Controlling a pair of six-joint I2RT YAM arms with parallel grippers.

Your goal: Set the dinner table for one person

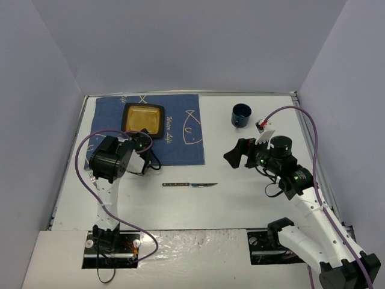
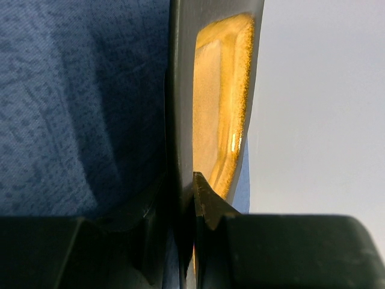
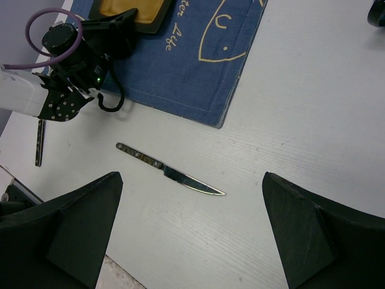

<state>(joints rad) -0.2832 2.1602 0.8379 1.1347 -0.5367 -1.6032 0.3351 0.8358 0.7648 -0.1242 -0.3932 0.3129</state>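
My left claw [image 1: 143, 142] is pinched narrow on the near rim of the square black, amber-glazed plate [image 1: 143, 118], over the blue fish-print cloth [image 1: 180, 138] at far left of the large white rectangular desk [image 1: 240, 205]. My right claw [image 1: 238, 154] gapes wide, empty, above the desk's right half.

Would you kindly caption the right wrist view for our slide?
Open right gripper facing a knife on the dinner table, beside the blue cloth.
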